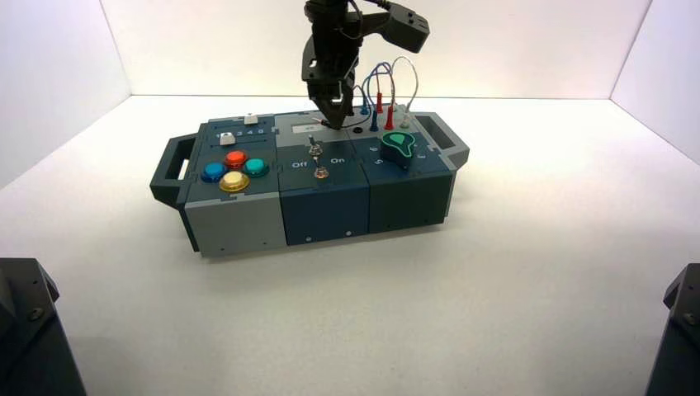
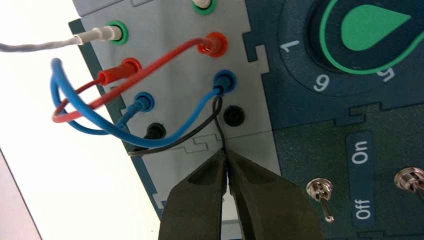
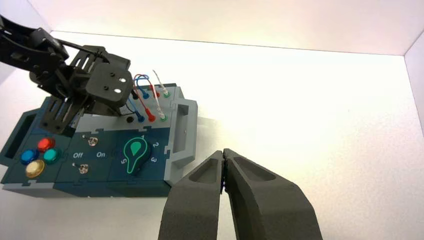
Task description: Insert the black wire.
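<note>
The left arm's pincer (image 2: 227, 157) was closed on the black wire's (image 2: 192, 133) loose end beside the empty black socket (image 2: 234, 116), seemingly needing alignment, then insertion.

black wire (image 2: 187, 136): dark grey-black
knob (image 2: 372, 30): dark, green pointer and outline
counter (image 1: 330, 313): plain white
lettering (image 2: 359, 152): white

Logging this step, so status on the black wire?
Left gripper at black wire, beside free black socket. Far plug seated. Blue wire arches close by. Right gripper parked right.
</note>
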Robot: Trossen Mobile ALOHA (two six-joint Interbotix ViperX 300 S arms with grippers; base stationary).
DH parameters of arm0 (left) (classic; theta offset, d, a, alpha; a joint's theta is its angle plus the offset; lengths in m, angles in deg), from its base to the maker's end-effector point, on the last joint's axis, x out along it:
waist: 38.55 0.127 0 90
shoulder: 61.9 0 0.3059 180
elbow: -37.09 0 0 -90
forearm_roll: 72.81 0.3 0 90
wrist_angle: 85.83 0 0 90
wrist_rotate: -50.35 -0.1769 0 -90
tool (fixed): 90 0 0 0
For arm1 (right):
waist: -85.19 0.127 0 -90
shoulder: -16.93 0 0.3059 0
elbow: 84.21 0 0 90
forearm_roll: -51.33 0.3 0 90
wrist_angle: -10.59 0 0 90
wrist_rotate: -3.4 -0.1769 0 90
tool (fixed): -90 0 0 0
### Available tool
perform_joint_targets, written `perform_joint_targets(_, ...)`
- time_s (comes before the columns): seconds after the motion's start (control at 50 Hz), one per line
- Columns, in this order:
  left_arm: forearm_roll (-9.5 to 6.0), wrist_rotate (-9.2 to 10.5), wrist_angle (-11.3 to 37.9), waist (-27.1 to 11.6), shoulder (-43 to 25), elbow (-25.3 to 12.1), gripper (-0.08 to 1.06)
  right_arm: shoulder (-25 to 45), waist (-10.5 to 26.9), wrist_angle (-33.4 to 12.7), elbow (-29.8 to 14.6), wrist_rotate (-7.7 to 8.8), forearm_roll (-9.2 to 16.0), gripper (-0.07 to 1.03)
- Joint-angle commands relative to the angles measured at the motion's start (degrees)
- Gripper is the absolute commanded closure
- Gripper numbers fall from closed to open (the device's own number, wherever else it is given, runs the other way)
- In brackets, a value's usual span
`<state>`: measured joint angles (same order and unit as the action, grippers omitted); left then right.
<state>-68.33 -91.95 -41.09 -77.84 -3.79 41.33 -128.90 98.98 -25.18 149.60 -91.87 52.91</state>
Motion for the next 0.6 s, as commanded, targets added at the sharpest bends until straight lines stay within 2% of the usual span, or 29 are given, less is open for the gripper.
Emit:
perform_joint_targets(0.02, -0.35, -0.26, 0.5, 0.4, 0.4, -1.3, 0.98, 0.3, 0.0, 0.4, -1.7, -0.09, 0.2, 0.98)
perform_joint_targets(0.3, -1.32, -0.26, 2.1, 0.4, 0.1, -1.5, 1.00, 0.3, 0.0, 0.4, -1.7, -0.18, 0.2, 0.98)
perform_joint_targets(0.44, -3.16, -0.18, 2.0, 0.4, 0.3, -2.0, 1.00, 0.3, -0.1, 0.5, -1.7, -0.09, 0.2, 0.98)
perform_joint_targets(0.6, -4.31, -0.18, 1.8, 0.4, 0.5, -3.2, 1.00, 0.3, -0.1, 0.5, -1.7, -0.18, 0.2, 0.98)
